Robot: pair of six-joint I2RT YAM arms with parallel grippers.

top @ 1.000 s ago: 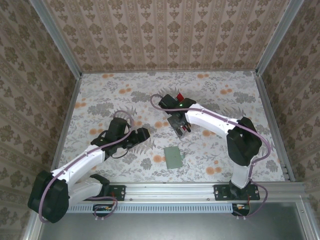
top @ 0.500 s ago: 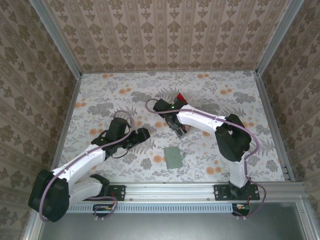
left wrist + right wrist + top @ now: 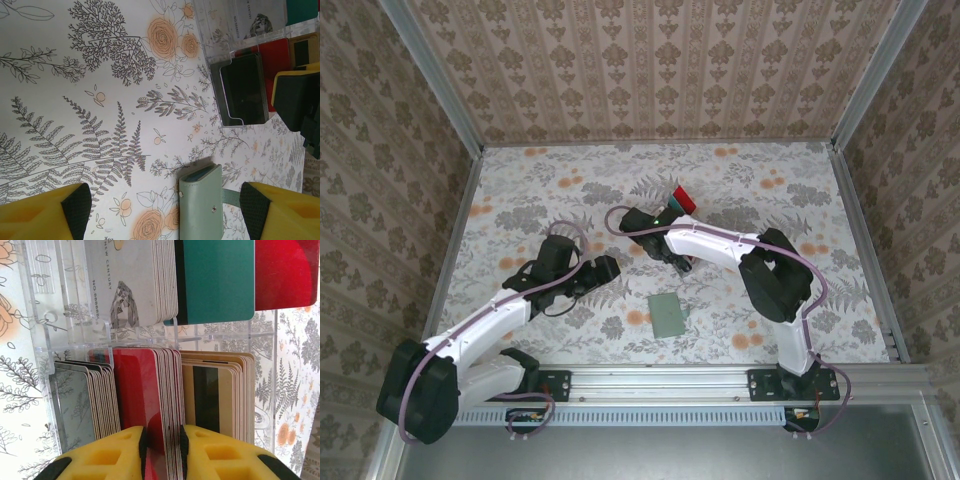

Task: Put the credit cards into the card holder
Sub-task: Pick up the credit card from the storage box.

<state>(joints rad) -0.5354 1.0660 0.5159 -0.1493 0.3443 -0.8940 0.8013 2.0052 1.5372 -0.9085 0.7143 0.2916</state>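
Two arms share the tabletop (image 3: 520, 190); the right has reached further left into the clear rack (image 3: 40, 330), the right pincer (image 3: 161, 440) narrowed, seemingly pinching red credit cards (image 3: 136, 390). The left pincer (image 3: 162, 212) gapes near the shut card holder (image 3: 201, 202), lower centre; extraction follows.

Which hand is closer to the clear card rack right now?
Right. The right hand is at the clear rack, its fingers pinching the red cards; the left hand hangs open short of it, near the card holder.

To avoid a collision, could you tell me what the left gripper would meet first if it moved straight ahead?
Probably the closed card holder, lying just ahead between the left gripper's open fingers; depth is unclear. The clear rack lies beyond.
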